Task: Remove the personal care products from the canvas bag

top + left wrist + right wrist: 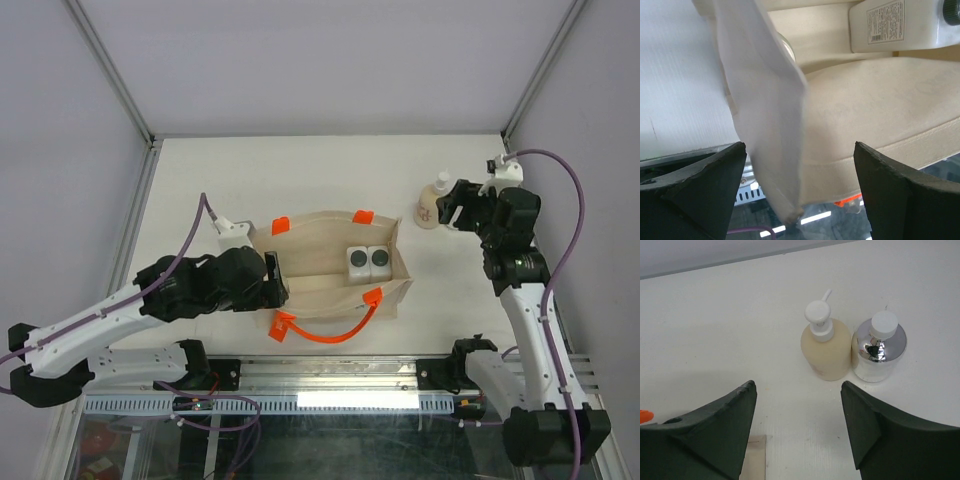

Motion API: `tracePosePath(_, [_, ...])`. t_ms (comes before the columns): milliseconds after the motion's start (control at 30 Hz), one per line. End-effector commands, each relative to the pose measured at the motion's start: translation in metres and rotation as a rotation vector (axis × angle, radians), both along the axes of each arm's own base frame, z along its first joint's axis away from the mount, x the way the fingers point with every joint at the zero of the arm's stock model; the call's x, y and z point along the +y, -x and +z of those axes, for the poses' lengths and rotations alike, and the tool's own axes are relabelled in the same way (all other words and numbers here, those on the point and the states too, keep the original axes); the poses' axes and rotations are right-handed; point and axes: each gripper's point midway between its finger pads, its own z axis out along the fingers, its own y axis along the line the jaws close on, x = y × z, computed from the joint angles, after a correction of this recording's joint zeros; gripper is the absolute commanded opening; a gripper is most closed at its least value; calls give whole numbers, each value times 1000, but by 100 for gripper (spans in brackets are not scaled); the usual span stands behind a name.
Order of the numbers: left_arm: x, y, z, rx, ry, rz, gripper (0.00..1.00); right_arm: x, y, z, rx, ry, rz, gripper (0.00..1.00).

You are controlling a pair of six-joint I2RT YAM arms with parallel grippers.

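The white table [200,190] is carrying everything, and the canvas bag [320,288] is lying in the middle of it with its mouth facing up and one orange handle [330,334] flopping out towards the arms. The left gripper [800,150] is sitting at the bag's left end with its fingers spread wide. A fold of the bag's cloth is hanging down between them, and neither finger seems to be pressing on it, though the wrist view is too close to be sure. The right gripper [798,387] is hovering over the far right part of the table, well apart from the bag, with its fingers standing partly open and gripping nothing. Inside the bag, at its right end, the left white bottle [357,262] and the right white bottle [380,260] are sitting side by side, dark caps showing. Out on the table, just ahead of the right gripper, the cream bottle [825,347] with its pointed nozzle and the silver bottle [879,352] are standing upright, just beside each other
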Motion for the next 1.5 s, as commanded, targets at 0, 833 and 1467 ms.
tracePosePath(0, [11,3,3,4,82,90,82,39,25,23,0,-53,167,71])
tracePosePath(833, [30,40,-58,190,98,133,41,350,158,2,79,-3,1118,70])
tracePosePath(1467, [35,41,-51,179,146,152,40,411,155,-77,-214,271,1343,73])
